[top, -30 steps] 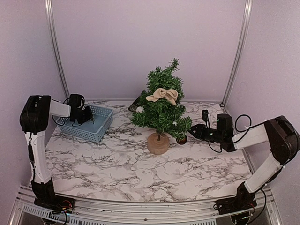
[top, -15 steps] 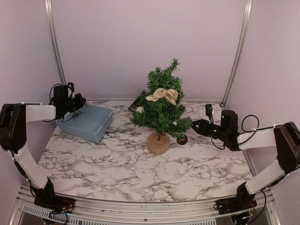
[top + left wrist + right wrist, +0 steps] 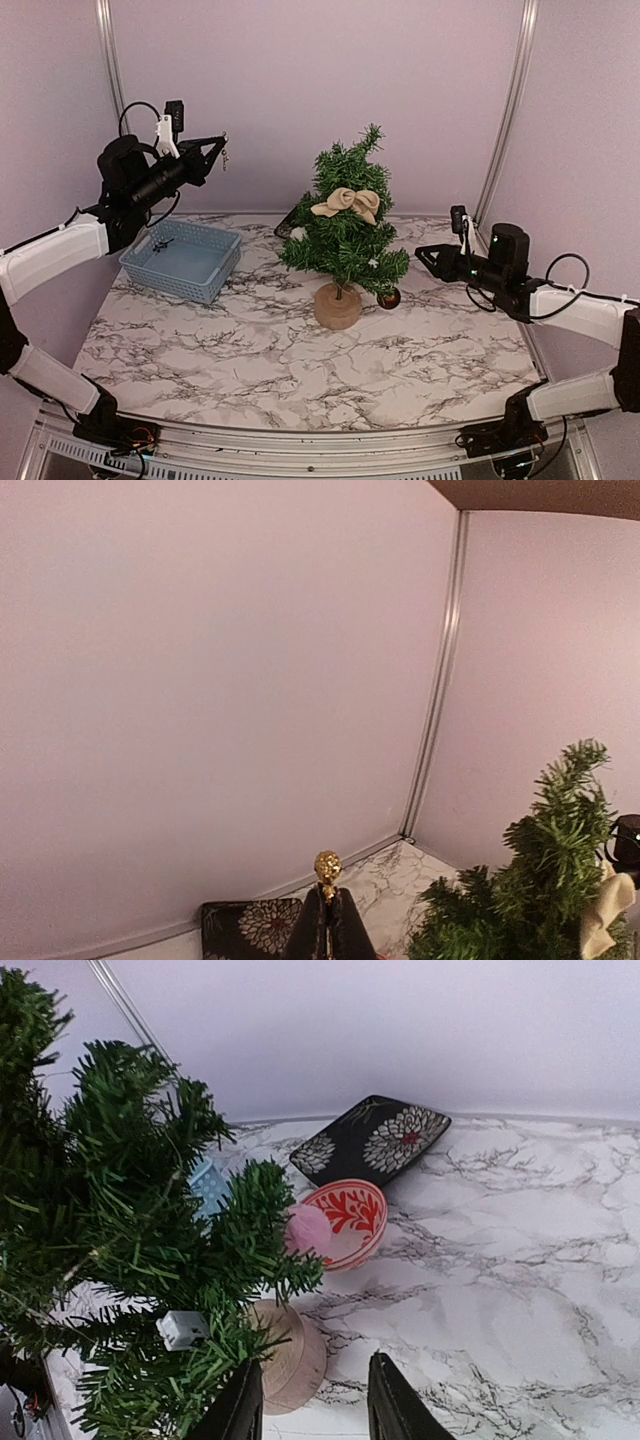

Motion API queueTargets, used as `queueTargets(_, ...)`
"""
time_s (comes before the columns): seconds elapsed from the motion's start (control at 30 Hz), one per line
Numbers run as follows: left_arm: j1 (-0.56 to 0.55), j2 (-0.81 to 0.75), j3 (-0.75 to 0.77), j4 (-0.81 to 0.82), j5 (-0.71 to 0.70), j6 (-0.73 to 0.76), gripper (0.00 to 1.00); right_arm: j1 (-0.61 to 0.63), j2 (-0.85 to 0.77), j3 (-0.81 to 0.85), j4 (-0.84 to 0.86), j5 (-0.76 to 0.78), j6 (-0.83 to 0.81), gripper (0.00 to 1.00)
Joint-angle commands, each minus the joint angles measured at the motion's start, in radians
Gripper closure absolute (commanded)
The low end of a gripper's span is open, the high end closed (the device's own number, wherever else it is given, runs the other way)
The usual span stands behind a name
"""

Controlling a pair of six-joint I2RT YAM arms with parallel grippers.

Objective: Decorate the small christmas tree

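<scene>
The small christmas tree [image 3: 345, 225] stands mid-table on a tan stump [image 3: 337, 305]. It carries a beige bow [image 3: 347, 203], a dark red ball [image 3: 388, 297] and small white ornaments. My left gripper [image 3: 220, 150] is high above the blue basket [image 3: 185, 262], left of the treetop. It is shut on a small gold ornament [image 3: 327, 866], whose head stands out beyond the tips. The left wrist view shows the tree [image 3: 540, 880] at lower right. My right gripper [image 3: 425, 255] is open and empty, just right of the tree's lower branches. Its wrist view shows the tree [image 3: 120, 1230], the stump [image 3: 290, 1355] and a pink pompom [image 3: 308, 1230].
A black floral plate [image 3: 372, 1140] and a red-and-white bowl [image 3: 350, 1220] lie behind the tree. The plate also shows in the left wrist view [image 3: 245, 925]. The blue basket holds a small dark item [image 3: 163, 243]. Walls and metal frame posts enclose the back and sides.
My left gripper rose out of the basket and swung up toward the tree with the gold ornament. My right gripper rose a little, staying beside the tree.
</scene>
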Motion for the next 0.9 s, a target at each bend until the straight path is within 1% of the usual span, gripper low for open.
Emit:
queueTargets(0.0, -0.103, 0.057, 0.153, 0.075, 0.075, 0.115, 1.0, -0.008, -0.076, 0.061, -0.086, 0.025, -0.077, 0.64)
queueTargets(0.13, -0.197, 0.152, 0.286, 0.096, 0.103, 0.134, 1.0, -0.008, -0.11, 0.057, -0.103, 0.032, -0.077, 0.64)
queueTargets(0.27, -0.295, 0.25, 0.379, 0.114, 0.096, 0.192, 1.0, -0.008, -0.116, 0.046, -0.091, 0.029, -0.065, 0.64)
queueTargets(0.4, -0.342, 0.333, 0.445, 0.142, 0.081, 0.201, 1.0, -0.008, -0.118, 0.035, -0.079, 0.022, -0.057, 0.64)
queueTargets(0.47, -0.355, 0.358, 0.461, 0.155, 0.065, 0.235, 1.0, -0.007, -0.119, 0.028, -0.072, 0.018, -0.051, 0.64)
queueTargets(0.67, -0.372, 0.398, 0.477, 0.177, 0.055, 0.229, 1.0, -0.008, -0.113, 0.019, -0.057, 0.01, -0.047, 0.64)
queueTargets(0.87, -0.377, 0.367, 0.395, 0.184, 0.045, 0.22, 1.0, -0.008, -0.11, 0.013, -0.053, 0.015, -0.048, 0.64)
